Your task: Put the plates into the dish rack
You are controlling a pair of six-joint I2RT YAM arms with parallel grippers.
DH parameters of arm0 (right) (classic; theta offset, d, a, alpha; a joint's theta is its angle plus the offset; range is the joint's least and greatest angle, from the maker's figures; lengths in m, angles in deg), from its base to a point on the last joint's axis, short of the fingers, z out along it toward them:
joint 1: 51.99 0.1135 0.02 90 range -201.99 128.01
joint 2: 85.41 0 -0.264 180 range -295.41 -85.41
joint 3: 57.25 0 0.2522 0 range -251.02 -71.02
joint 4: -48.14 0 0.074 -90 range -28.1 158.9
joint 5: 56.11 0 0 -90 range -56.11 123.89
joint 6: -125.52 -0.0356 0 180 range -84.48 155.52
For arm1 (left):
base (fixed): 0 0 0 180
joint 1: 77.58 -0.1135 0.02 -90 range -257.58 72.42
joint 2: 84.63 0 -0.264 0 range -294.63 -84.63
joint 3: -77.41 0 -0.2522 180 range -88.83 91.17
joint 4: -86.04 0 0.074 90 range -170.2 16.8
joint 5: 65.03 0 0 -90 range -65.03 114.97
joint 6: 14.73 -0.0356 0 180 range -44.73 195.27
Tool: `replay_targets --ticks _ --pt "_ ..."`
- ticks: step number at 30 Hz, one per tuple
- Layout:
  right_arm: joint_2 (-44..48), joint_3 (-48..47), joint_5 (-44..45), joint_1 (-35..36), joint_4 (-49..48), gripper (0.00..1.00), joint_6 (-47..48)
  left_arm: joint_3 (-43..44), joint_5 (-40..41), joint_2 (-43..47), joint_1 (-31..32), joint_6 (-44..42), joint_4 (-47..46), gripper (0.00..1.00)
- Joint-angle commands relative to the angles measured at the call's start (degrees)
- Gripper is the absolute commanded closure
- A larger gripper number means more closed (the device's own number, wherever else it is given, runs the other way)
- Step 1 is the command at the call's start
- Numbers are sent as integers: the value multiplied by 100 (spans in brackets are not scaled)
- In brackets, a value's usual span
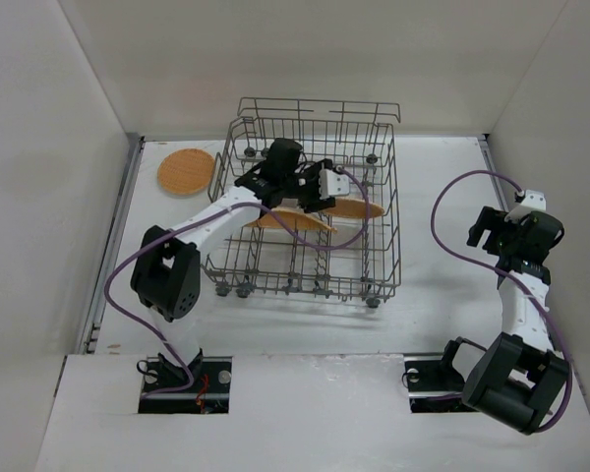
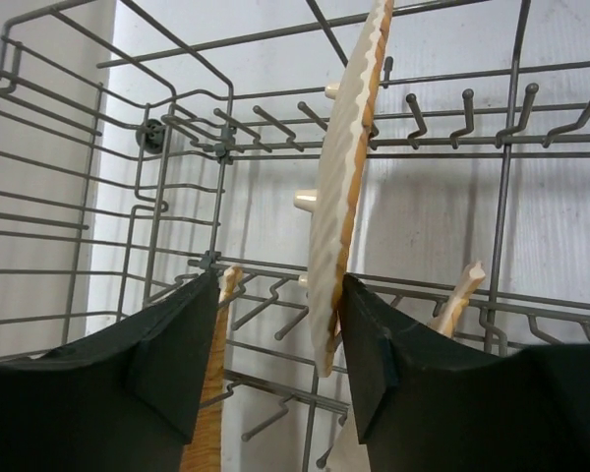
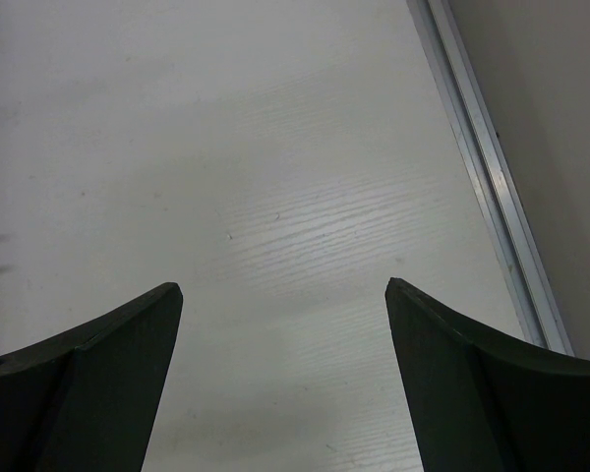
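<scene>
The grey wire dish rack (image 1: 385, 157) stands mid-table. One orange-tan plate (image 1: 186, 172) lies flat on the table left of it. Two plates (image 1: 293, 223) (image 1: 362, 209) show edge-on inside the rack. My left gripper (image 1: 320, 187) is inside the rack with its jaws open. In the left wrist view, my left gripper (image 2: 280, 280) straddles an upright plate (image 2: 346, 187) standing among the tines, close against the right finger (image 2: 393, 364) and apart from the left one. Two more plates (image 2: 214, 403) (image 2: 458, 295) stand on either side. My right gripper (image 1: 492, 231) (image 3: 283, 287) is open and empty.
The rack wires (image 2: 59, 221) surround my left gripper on all sides. White walls enclose the table left, back and right. A metal rail (image 3: 492, 177) runs along the right edge, near my right gripper, which hangs over bare tabletop (image 3: 275, 147).
</scene>
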Motion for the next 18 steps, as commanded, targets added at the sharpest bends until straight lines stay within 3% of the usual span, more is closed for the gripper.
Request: replay_targets --ticks 1,10,14,18 --pt "40 -243 -60 -41 -112 10 -69 -99 -27 758 12 175 -271 47" --pt "189 -163 -131 -41 -156 9 -52 -626 561 1891 232 438 -174 1" --pt "233 -146 -192 -32 -174 9 -52 -653 1237 2454 285 859 -42 0" --pt "242 -137 -201 -41 -174 9 -69 -390 2133 2798 -57 1413 98 3"
